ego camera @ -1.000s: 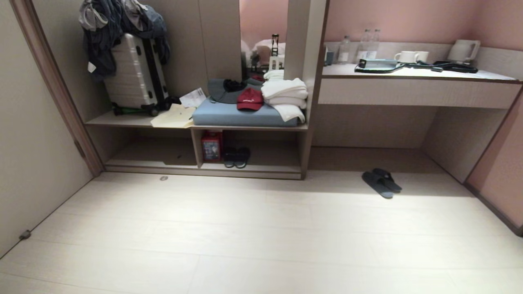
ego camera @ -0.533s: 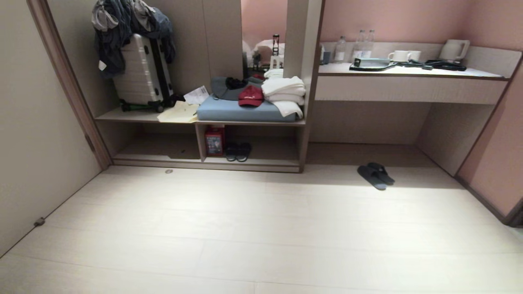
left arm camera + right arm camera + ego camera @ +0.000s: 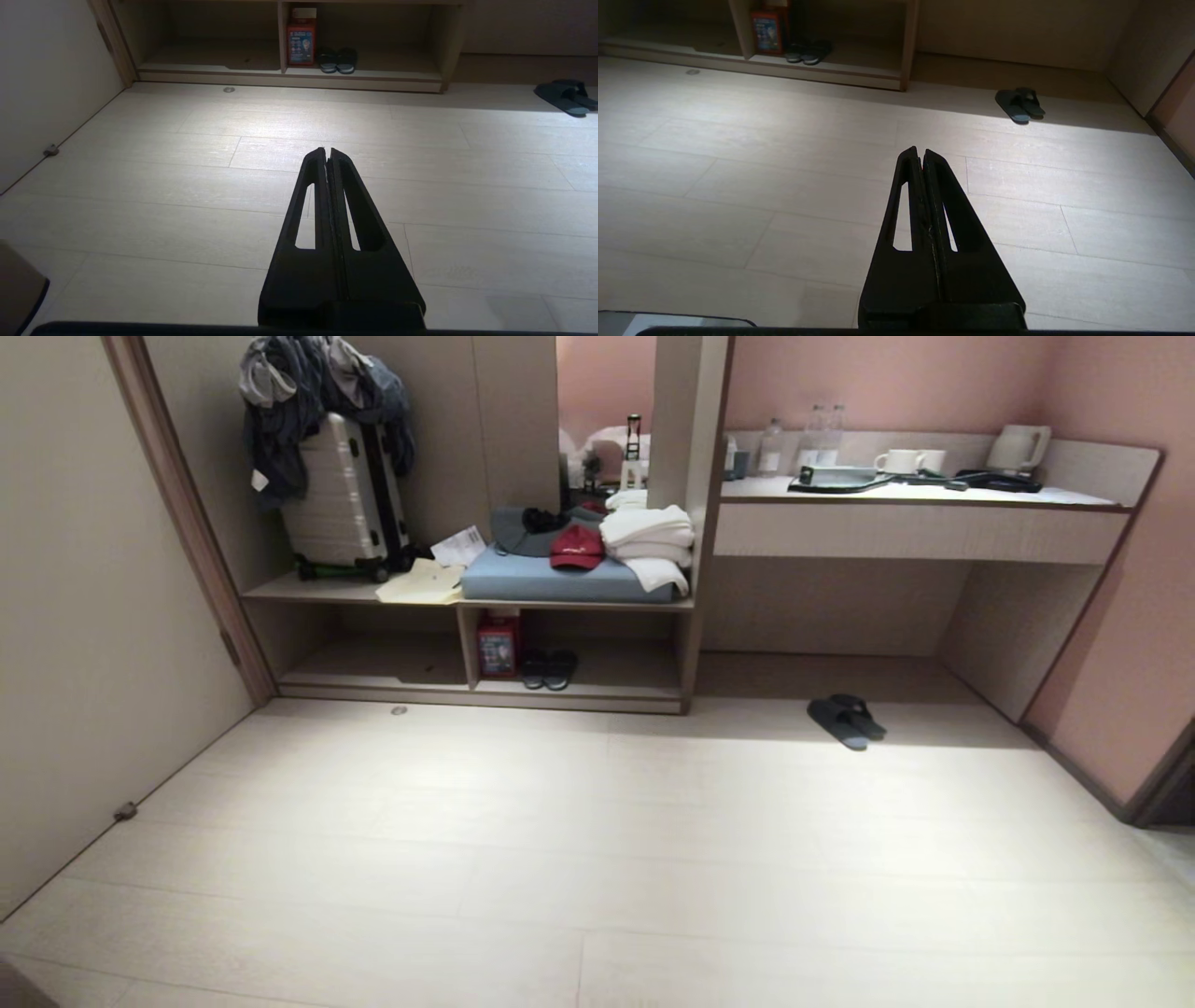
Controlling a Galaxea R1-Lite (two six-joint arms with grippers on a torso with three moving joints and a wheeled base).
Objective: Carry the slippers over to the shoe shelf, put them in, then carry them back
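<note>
Standing well back on the pale floor, the robot is at the task's start or its end, w/ the flat slate grey-blue fabric slippers [image 3: 847, 721] lying on the floor right of the low beige wood-grain shoe shelf [image 3: 579, 693]. Left gripper [image 3: 327, 152] & right gripper [image 3: 920, 151] are both pressed together, holding nothing. If starting, next move needs driving close, then lowering.

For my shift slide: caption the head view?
Grey-blue slippers lie on the floor right of the shoe shelf; neither arm in view.
</note>
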